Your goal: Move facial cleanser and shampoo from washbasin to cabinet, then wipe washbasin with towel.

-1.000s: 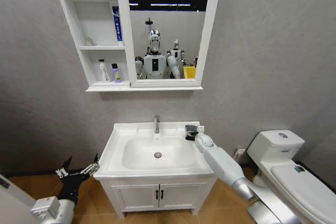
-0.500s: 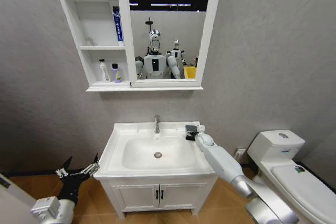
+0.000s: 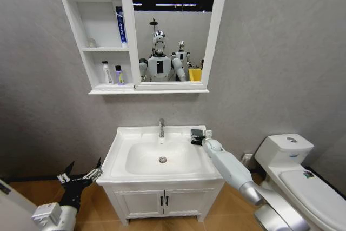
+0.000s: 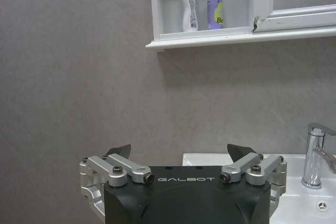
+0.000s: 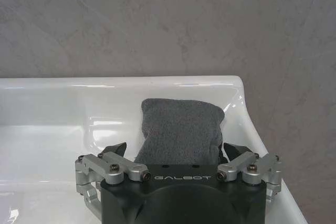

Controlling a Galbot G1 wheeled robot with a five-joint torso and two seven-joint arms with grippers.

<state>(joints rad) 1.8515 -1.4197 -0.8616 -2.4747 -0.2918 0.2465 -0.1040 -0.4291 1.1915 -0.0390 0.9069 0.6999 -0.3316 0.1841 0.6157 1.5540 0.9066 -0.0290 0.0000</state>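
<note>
The dark grey towel (image 5: 181,127) lies folded on the right rear corner of the white washbasin (image 3: 120,155). My right gripper (image 5: 177,150) is open just above it, one finger on either side of the cloth. In the head view that gripper (image 3: 197,136) covers most of the towel (image 3: 195,132). My left gripper (image 3: 81,176) hangs open and idle, low and left of the basin. On the cabinet (image 3: 100,52), a white bottle (image 3: 107,73) and a purple bottle (image 3: 118,75) stand on the lowest shelf, with a blue tube (image 3: 120,24) on the shelf above. I cannot tell which are the facial cleanser and the shampoo.
A chrome tap (image 3: 161,127) stands at the basin's back edge, with a round drain (image 3: 162,159) in the bowl. The mirror (image 3: 173,25) adjoins the cabinet. A white toilet (image 3: 297,171) stands to the right. A two-door vanity (image 3: 162,201) is below the basin.
My right arm has edged slightly down and to the right at the towel. The left arm has not moved.
</note>
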